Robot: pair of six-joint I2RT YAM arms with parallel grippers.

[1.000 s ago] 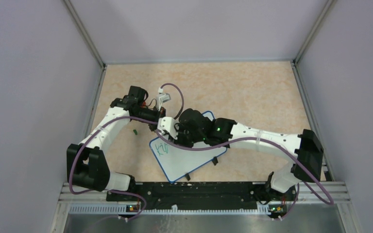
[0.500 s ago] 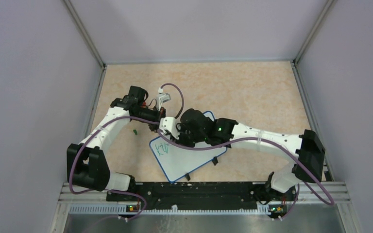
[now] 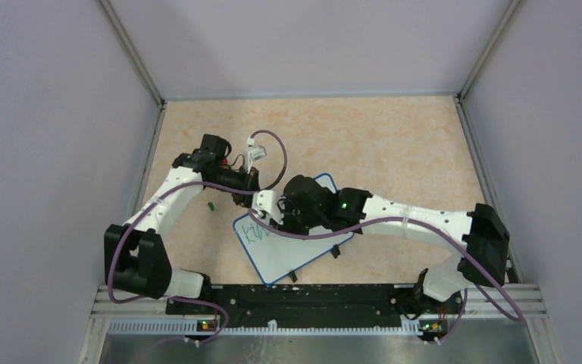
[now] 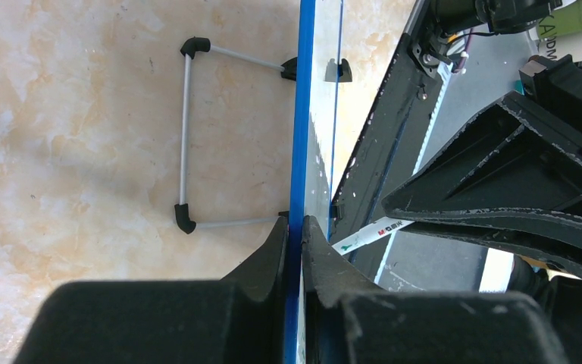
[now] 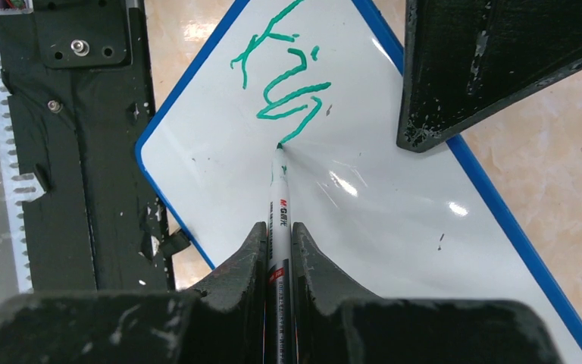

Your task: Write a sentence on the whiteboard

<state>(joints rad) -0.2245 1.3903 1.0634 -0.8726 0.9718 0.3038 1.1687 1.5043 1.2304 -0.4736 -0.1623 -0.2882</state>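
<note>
Whiteboard is held tilted above the table, skewed. One corner points toward the black base rail, and its clip feet sit on the long edge nearest that rail.

Left gripper: fingers clenched on the whiteboard's blue rim at its far-left edge. The left wrist view sees the board edge-on. The wire stand lies on the table behind and beneath the raised board.

Right gripper: fingers clamped on the marker, above the whiteboard's left part. The marker tip touches the surface just under the last green stroke.

The sentence: only a first few green letters show, packed into the whiteboard's left corner and close to the rim on two sides. From the tip onward the board is plain white all the way to the opposite rim.

Both wrists crowd the whiteboard's far-left edge, close together. A small green bit lies on the table left of the whiteboard. A broad stretch of tabletop runs beyond the whiteboard's far and right edges, up to the enclosure walls.
</note>
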